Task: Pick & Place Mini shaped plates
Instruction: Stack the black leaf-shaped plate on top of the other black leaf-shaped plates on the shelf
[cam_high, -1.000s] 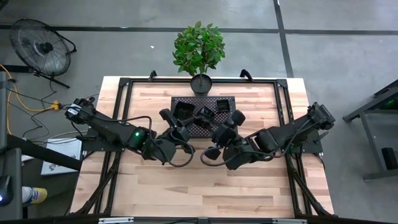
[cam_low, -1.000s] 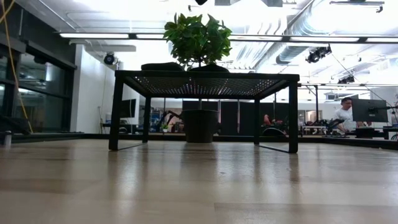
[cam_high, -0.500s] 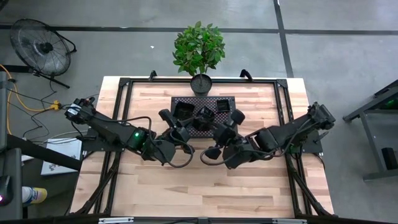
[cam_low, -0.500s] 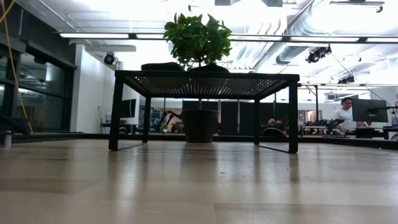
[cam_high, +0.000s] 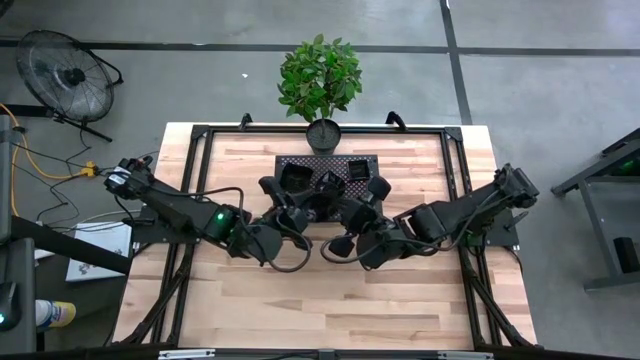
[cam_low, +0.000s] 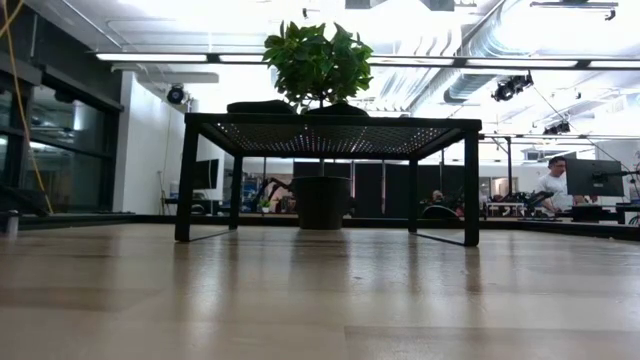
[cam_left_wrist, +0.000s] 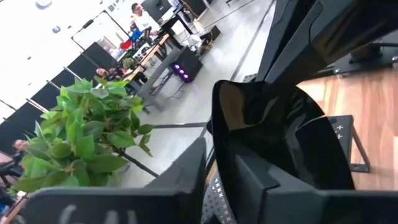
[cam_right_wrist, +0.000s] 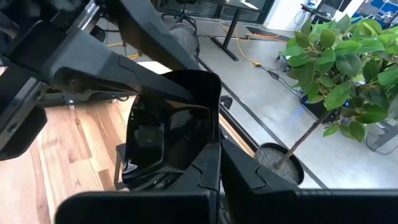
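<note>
Since a second ago both arms have stayed almost still over the perforated rack (cam_high: 327, 186) — left gripper (cam_high: 289, 207) at its near-left part, right gripper (cam_high: 352, 208) at its near-right. Left jaws opening to let go of a glossy wavy-edged mini plate (cam_left_wrist: 273, 130), held upright. Right jaws closed on the same mini plate (cam_right_wrist: 171, 127). More mini plates (cam_high: 358, 169) sit on the rack — far side of the wooden surface (cam_high: 300, 300). Potted plant (cam_high: 320, 78) stands just beyond the rack's far edge.
</note>
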